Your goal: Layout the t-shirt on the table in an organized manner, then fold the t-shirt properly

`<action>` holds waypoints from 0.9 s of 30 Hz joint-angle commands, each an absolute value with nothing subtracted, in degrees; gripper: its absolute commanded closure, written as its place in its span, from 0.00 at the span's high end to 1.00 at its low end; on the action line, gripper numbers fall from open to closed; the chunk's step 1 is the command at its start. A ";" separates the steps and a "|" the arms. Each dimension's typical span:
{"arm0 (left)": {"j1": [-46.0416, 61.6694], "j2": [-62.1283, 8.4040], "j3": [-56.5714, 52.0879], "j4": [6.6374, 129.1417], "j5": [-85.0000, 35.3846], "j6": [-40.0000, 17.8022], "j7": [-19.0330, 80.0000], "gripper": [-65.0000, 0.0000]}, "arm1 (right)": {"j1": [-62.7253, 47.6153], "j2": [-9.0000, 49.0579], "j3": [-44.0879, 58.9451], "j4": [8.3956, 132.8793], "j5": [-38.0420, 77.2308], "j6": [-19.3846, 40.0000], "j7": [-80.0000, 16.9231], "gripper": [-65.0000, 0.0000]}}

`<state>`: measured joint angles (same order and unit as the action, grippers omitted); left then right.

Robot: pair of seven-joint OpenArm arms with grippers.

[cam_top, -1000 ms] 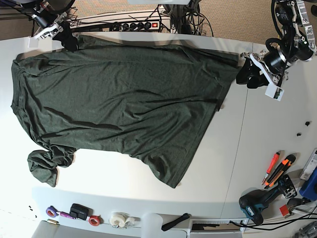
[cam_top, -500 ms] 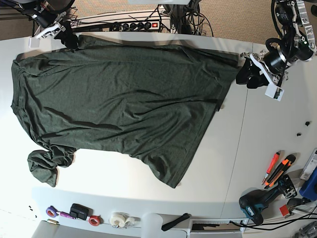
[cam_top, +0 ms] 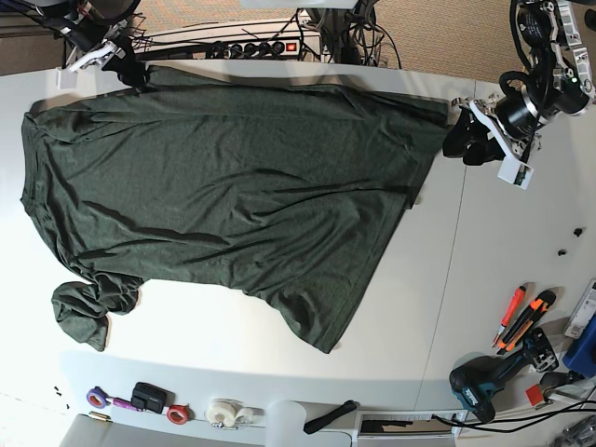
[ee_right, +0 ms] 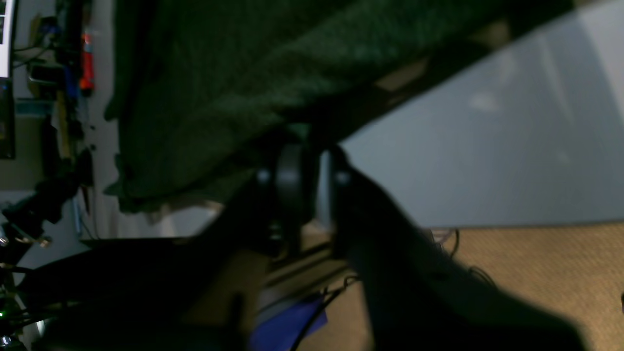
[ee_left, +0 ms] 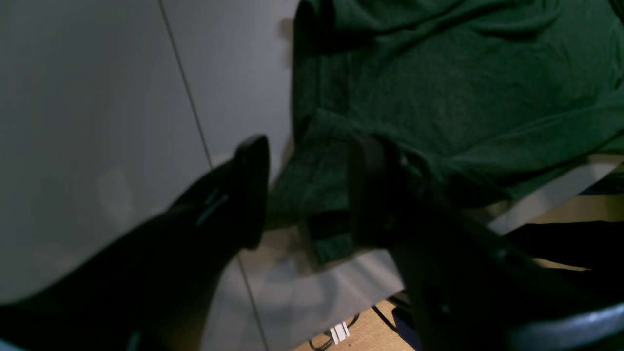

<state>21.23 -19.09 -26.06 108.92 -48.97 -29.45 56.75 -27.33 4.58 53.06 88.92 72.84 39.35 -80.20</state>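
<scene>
The table (cam_top: pixel 521 251) carries the t-shirt (cam_top: pixel 223 186), spread wide, its lower-left sleeve bunched. The right gripper (cam_top: pixel 126 63) is closing on the far corner, the pinch itself blurred and dark. The left gripper (ee_left: pixel 307 190) hangs released beside the opposite corner.

Base overhead; wrist views close

Dark green t-shirt (cam_top: pixel 223 186) spread flat over white table (cam_top: pixel 494 279), one sleeve bunched. Right gripper (cam_top: pixel 126 67) at the shirt's far corner, jaws nearly shut, still closing. Left gripper (cam_top: pixel 470 144) just beside the opposite corner, jaws parted.
</scene>
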 commanded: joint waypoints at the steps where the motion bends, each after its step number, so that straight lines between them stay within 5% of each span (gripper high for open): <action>1: 20.95 -19.84 -26.39 110.00 -50.39 -29.89 55.72 0.42 | -27.77 5.21 53.23 89.56 73.65 40.00 -80.00 0.00; 27: 20.95 -19.84 -26.39 102.21 -54.54 -26.85 56.01 0.53 | -27.77 5.23 53.23 89.56 73.69 40.00 -80.00 0.00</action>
